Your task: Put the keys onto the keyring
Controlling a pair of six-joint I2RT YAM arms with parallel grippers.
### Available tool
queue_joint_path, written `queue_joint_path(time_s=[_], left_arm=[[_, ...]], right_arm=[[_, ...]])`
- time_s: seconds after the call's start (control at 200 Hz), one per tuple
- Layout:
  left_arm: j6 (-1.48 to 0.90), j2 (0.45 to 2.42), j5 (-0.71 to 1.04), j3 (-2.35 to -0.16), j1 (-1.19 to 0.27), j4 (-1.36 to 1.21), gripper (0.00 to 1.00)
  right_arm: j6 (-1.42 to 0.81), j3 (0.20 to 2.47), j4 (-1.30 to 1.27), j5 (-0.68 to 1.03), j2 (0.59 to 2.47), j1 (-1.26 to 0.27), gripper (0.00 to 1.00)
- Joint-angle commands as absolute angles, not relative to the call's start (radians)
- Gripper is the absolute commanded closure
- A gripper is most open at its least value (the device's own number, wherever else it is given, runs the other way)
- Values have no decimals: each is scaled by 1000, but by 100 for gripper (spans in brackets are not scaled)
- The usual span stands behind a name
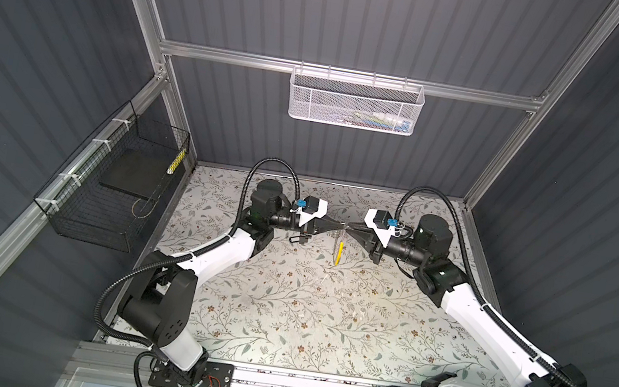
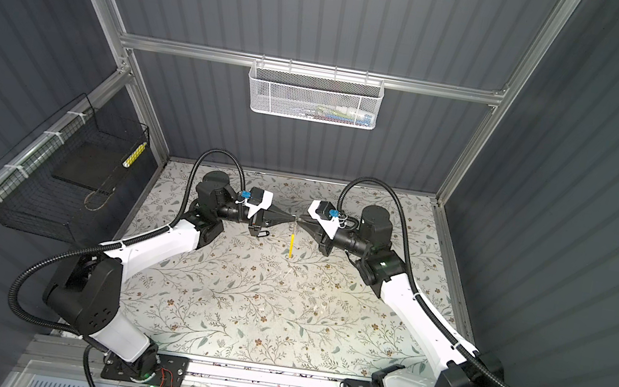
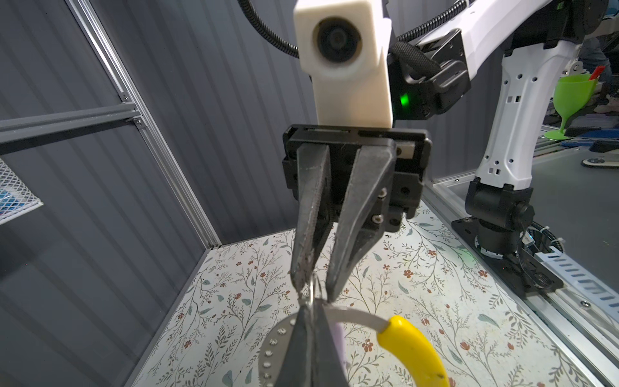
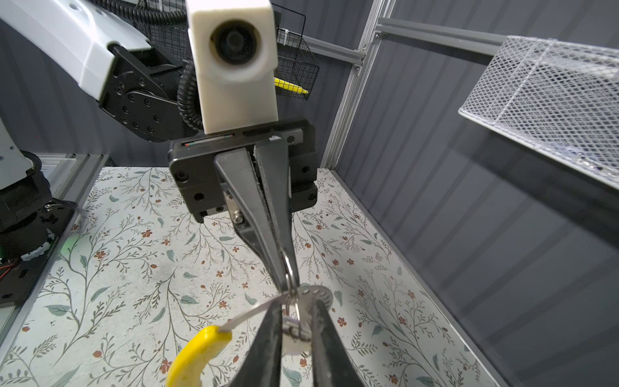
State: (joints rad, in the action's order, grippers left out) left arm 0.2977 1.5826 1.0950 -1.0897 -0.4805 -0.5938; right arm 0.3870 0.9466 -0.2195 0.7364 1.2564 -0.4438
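My two grippers meet tip to tip above the back middle of the floral table. The left gripper [image 1: 339, 228] [image 3: 310, 306] is shut on the keyring [image 3: 355, 316], a thin grey metal hoop. Its yellow tag [image 1: 338, 254] [image 3: 413, 350] hangs down from the meeting point. The right gripper [image 1: 348, 228] [image 4: 296, 303] has its fingers a narrow gap apart. Thin metal shows in that gap. A black-rimmed oblong tag [image 1: 294, 238] [image 2: 262, 233] lies on the table under the left wrist.
A white mesh basket [image 1: 353, 104] hangs on the back rail. A black wire basket [image 1: 118, 193] is fixed to the left wall. Both arm bases [image 1: 190, 377] stand on the front rail. A green goblet [image 3: 569, 100] stands outside the cell.
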Motion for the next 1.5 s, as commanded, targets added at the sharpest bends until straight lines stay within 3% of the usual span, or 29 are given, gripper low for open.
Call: queue_joint_path(time_s=[0.0,0.435,1.195,1.281,1.386,1.496], left_arm=[[284,1590,1122,-1126,-474,-624,100],[300,1592,1137,-1133,-474,-597,100],[415,1584,1118,-1160,-477,-439,100],[498,1568,1061,-1175,-476,-343,78],[646,1539,974,-1215,-476,-159,68],[748,1512,894,-1245,-476,-37,67]], right_arm=[[395,977,-236,767,1264,-441,82],[383,965,-278,765,1262,-442,80],[356,958,-288,765,1269,-449,100],[364,966,-234,724,1262,-448,100],[391,993,-111,660,1254,-448,100],[418,1027,18,593,1250,-449,100]])
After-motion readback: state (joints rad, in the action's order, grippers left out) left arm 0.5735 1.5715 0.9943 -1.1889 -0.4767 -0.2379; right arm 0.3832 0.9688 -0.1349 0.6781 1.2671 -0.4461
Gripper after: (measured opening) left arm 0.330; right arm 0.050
